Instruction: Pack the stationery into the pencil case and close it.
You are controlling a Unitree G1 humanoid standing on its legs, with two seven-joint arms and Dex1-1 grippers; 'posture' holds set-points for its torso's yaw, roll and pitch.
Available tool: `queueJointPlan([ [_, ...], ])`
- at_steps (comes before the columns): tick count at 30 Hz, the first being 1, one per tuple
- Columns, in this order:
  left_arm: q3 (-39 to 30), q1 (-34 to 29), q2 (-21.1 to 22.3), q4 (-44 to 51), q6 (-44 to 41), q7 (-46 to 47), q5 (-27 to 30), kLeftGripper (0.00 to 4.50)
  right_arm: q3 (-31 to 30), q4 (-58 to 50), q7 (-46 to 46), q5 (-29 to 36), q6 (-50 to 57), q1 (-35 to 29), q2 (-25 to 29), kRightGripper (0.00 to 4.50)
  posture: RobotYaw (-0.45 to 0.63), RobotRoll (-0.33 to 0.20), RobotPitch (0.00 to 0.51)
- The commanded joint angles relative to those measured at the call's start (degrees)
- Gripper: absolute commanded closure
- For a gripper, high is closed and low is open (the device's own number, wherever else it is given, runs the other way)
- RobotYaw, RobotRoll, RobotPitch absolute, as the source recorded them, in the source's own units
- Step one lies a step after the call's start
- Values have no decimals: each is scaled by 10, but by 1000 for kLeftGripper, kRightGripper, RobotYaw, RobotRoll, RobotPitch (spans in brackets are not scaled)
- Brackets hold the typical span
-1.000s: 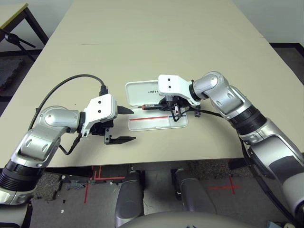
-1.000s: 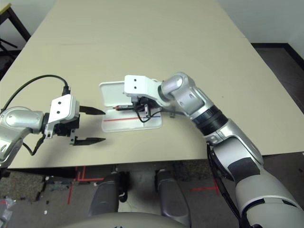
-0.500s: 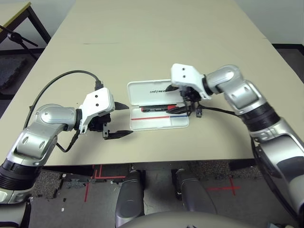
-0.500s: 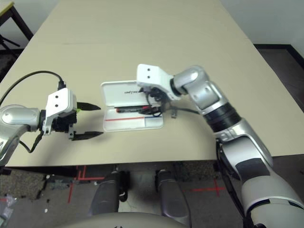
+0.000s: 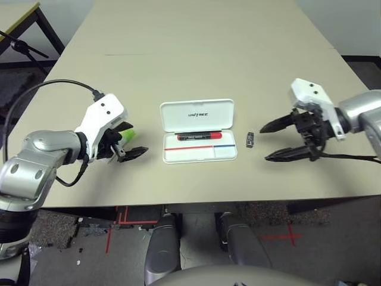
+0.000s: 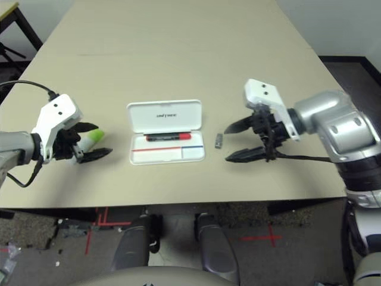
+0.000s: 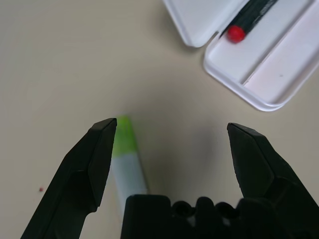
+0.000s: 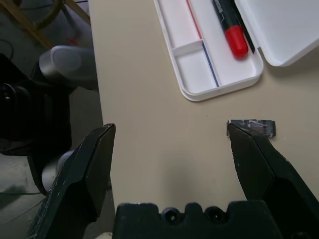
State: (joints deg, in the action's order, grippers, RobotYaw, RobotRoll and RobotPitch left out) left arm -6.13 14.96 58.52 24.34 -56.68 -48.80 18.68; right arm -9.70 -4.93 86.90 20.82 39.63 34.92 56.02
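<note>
While the pencil case (image 5: 198, 130) lies open mid-surface (image 5: 196, 53) with the red marker (image 5: 199, 136) inside, the left gripper (image 5: 130, 142) hangs spread over the highlighter (image 7: 125, 158), and the right gripper (image 5: 275, 141), spread and empty, hovers beside the dark clip (image 5: 250, 140).

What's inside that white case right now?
The open case holds a red marker lying along the red-and-blue stripe. Nothing else is inside; nothing covers it.
</note>
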Motion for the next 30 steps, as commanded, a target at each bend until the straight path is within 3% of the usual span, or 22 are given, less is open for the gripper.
queueJointPlan([
  [1, 8, 0, 16, -1, -64, 29, -5, 0, 5, -19, -10, 10, 4, -8, 3, 18, 24, 0, 162],
  [9, 26, 21, 0, -23, -116, 69, 0, 0, 0, -18, -28, 8, -3, -13, 2, 18, 11, 0, 161],
  [20, 78, 53, -49, -125, -92, 98, -18, 0, 7, -40, -54, 15, 1, -30, 1, 18, -28, 0, 165],
  [29, 98, 57, -64, -181, -69, 103, -27, 0, 21, -64, -76, 28, 12, -49, 6, 18, -64, 0, 163],
  [30, 99, 58, -65, -183, -68, 103, -26, 180, 22, -66, -78, 29, 12, -51, 7, 2, -64, 0, 163],
])
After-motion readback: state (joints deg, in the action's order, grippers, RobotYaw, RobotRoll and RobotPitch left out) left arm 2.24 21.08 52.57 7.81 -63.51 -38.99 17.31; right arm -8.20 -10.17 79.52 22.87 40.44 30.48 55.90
